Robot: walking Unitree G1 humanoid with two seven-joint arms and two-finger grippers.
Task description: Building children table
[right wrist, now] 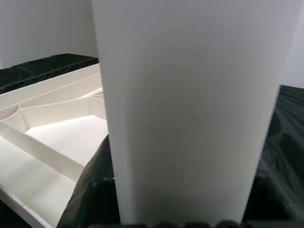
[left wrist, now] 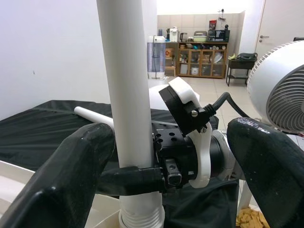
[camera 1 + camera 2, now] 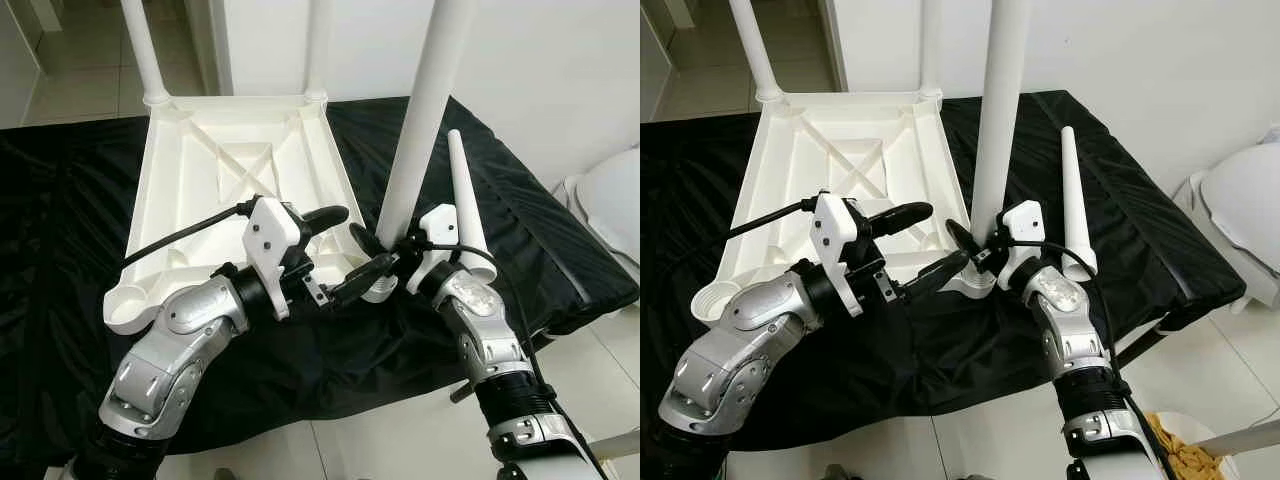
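The right gripper (image 3: 385, 250) clamps the upright table leg (image 3: 420, 110) standing in the near corner socket of the upside-down tabletop (image 3: 230, 160). The left gripper (image 3: 335, 255), fingers spread wide, sits just beside it. A loose leg (image 3: 465, 200) lies on the black cloth (image 3: 60, 250) behind the right gripper.

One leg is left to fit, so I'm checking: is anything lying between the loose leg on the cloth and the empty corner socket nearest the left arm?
Yes. The left gripper and its arm cross that path, between the loose leg and the empty socket.
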